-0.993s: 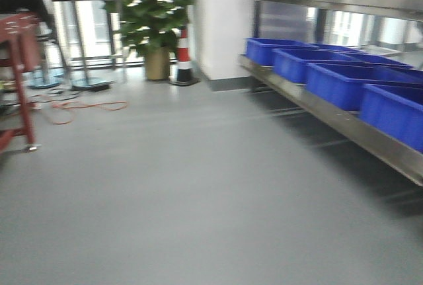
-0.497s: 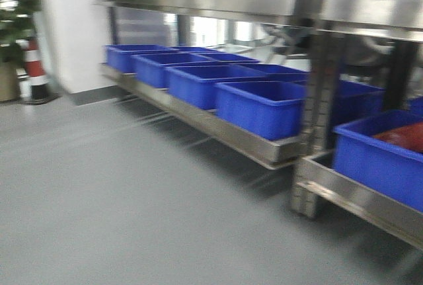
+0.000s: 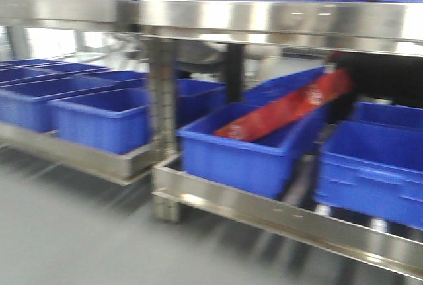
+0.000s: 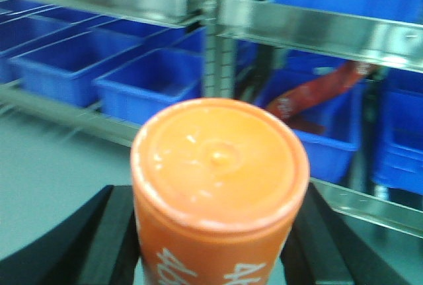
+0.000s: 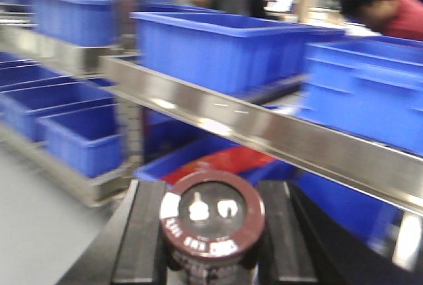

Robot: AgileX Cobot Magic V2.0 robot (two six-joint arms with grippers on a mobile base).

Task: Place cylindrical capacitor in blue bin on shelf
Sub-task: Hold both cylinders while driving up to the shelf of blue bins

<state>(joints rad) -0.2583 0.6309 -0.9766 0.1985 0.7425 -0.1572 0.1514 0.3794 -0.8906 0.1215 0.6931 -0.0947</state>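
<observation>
The cylindrical capacitor (image 5: 213, 215) is dark maroon with two silver terminals on its top. My right gripper (image 5: 211, 235) is shut on it, black fingers (image 5: 149, 232) pressing both sides. An orange cylinder (image 4: 220, 159) with white lettering is clamped in my shut left gripper (image 4: 218, 245). The shelf (image 3: 277, 20) of shiny steel fills the front view, close ahead. On its lower tier stands a blue bin (image 3: 244, 156) holding a red packet (image 3: 291, 106); the same blue bin (image 4: 310, 133) shows in the left wrist view. Neither gripper shows in the front view.
More blue bins sit left (image 3: 102, 120) and right (image 3: 377, 166) on the lower tier, and on the upper tier (image 5: 218, 47). A steel upright post (image 3: 162, 100) divides the rack. The lower front rail (image 3: 264, 209) juts out above grey floor (image 3: 66, 232). A person in red (image 5: 390, 0) is behind the rack.
The front view has swung right, from open floor with a plant and traffic cone to the rack, which now stands much closer. The bin with the red packet has come to the centre.
</observation>
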